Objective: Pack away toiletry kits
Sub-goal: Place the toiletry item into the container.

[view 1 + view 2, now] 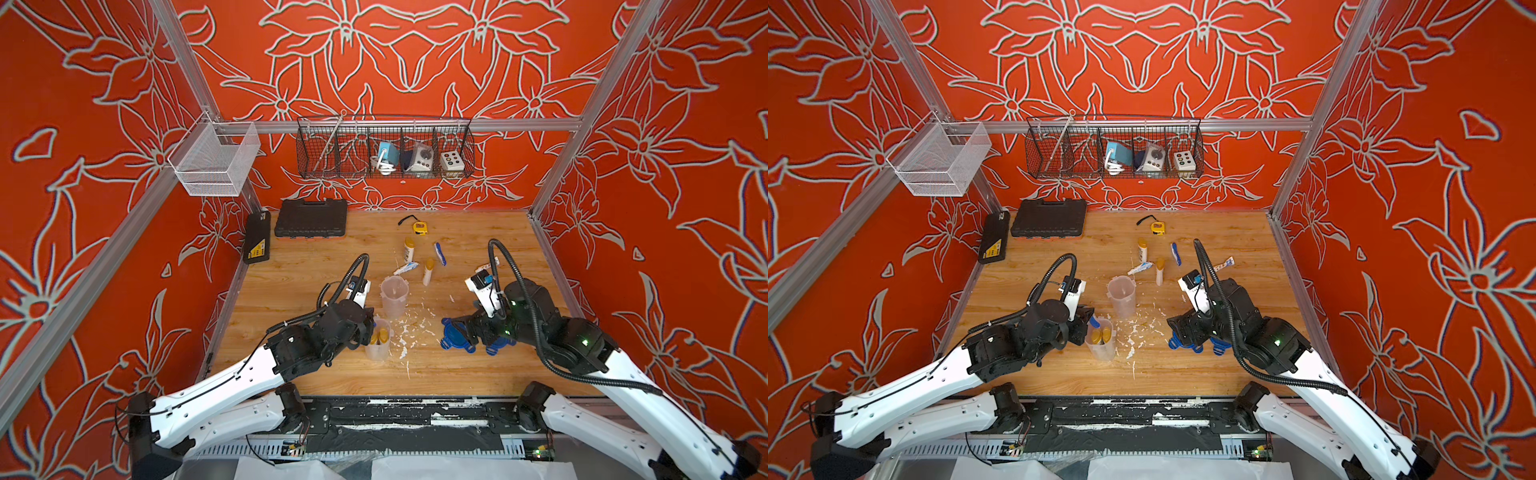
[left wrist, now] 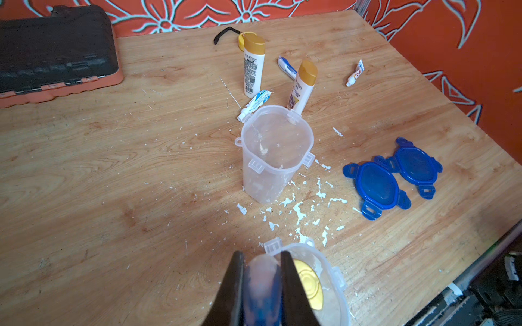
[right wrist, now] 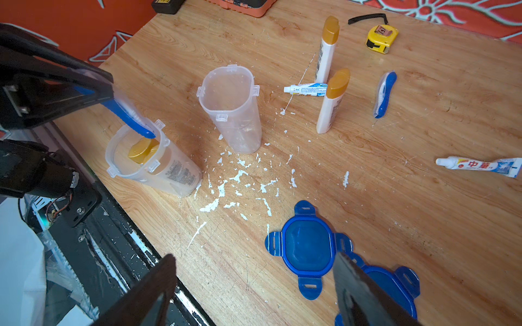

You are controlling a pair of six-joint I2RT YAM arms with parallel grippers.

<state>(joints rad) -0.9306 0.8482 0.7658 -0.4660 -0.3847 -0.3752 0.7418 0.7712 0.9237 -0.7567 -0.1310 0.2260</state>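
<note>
Black cases sit far left: a tool case [image 1: 311, 218] flat by the back wall and a slimmer case [image 1: 257, 237] propped against the side wall. Next is the left gripper [image 3: 108, 90], jaws clamped on a blue toothbrush [image 3: 127, 115] whose lower end dips into the mouth of a clear cup [image 1: 377, 352]. Two yellow-capped bottles [image 1: 384, 332] stand inside that cup. Just behind it is an empty cup [image 1: 394, 297], upright on the wooden table [image 1: 291, 270] among white flakes [image 3: 237, 176].

Further back stand a far bottle [image 1: 409, 249] and a near bottle [image 1: 428, 272], making four bottles in all. A toothpaste tube [image 1: 406, 268] lies between them, and a yellow tape measure [image 1: 419, 227] sits behind. To their right lies a second toothbrush [image 1: 439, 253]. Two blue lids [image 2: 375, 186] overlap at the front. The right gripper [image 3: 254, 256] hovers over them with its jaws wide apart, holding nothing. A second tube [image 1: 1224, 263] lies furthest right.

In the top right view the right gripper covers most of the lids. In one top view the arm's cable crosses the second tube. The held toothbrush is a blur in the left wrist view, and its handle is lost between the fingers [image 2: 237, 282].
</note>
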